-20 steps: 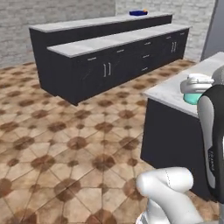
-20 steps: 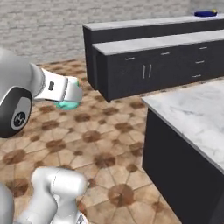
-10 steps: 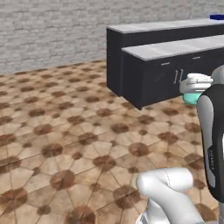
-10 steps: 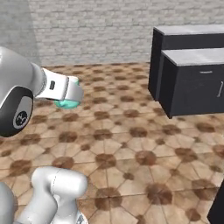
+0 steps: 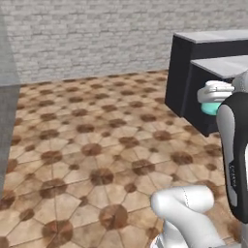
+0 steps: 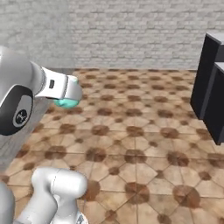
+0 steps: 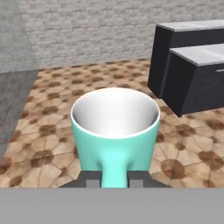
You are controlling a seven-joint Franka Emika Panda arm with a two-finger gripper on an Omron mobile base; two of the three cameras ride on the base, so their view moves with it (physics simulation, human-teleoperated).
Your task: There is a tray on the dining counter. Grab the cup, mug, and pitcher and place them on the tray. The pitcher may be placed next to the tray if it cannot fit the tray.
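Note:
The teal mug (image 7: 114, 131) with its white inside stands upright in the hand view, and my gripper (image 7: 114, 182) is shut on its handle side. From the base views the mug (image 5: 210, 108) (image 6: 66, 103) hangs under my white hand, high above the tiled floor. The dark end of the dining counter (image 5: 203, 72) (image 7: 192, 74) (image 6: 213, 83), with its pale top, stands to the right beyond the mug. The tray, the cup and the pitcher are out of view.
A grey brick wall (image 5: 97, 38) closes the back of the room. A grey panel (image 5: 7, 121) (image 7: 13, 87) stands at the left. Brown patterned floor tiles (image 5: 97, 145) spread open between the panel and the counter.
The whole picture has shifted: the camera has turned, so the counter has slid to the right edge and a grey panel has come in at the left. The mug stays held as before.

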